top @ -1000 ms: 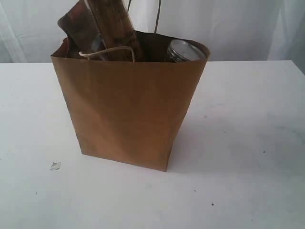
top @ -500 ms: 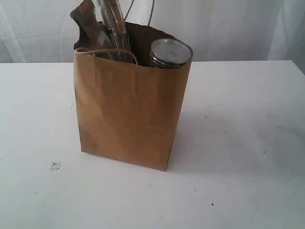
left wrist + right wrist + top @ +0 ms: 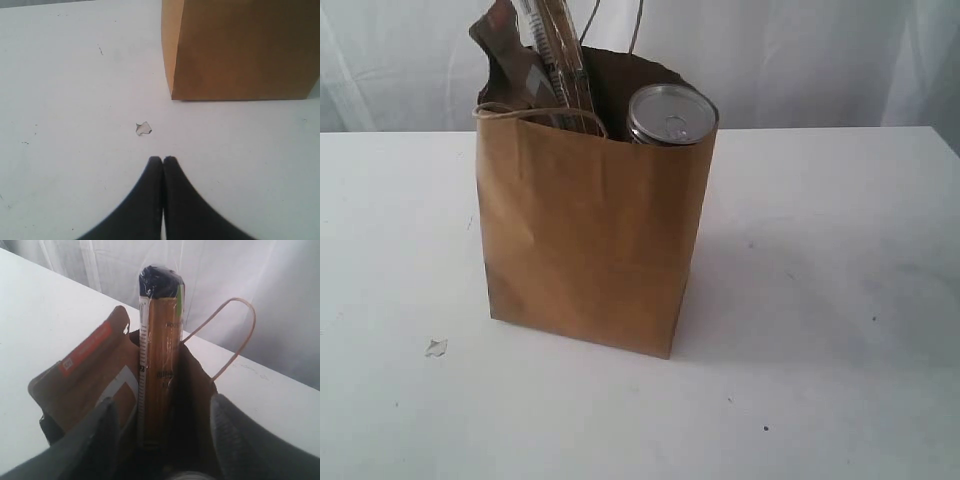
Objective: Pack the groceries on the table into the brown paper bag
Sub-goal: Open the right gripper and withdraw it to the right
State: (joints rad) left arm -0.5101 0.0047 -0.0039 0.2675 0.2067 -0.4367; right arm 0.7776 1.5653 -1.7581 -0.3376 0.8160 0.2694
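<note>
Spaghetti packet point(image 3: 159, 370) stands upright in the brown paper bag point(image 3: 590, 240) on the table point(image 3: 840, 300).
Left gripper point(image 3: 162, 160): jaws pressed together, empty, over table. Right gripper point(image 3: 162, 410): jaws spread either side of packet. Packet judged light, slick-filmed, brittle; a gentle mid-length hold looks best.

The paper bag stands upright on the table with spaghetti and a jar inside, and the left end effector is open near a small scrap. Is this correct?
No. The left end effector is shut, not open: the left wrist view shows its fingers pressed together near the scrap. The rest is right.
</note>
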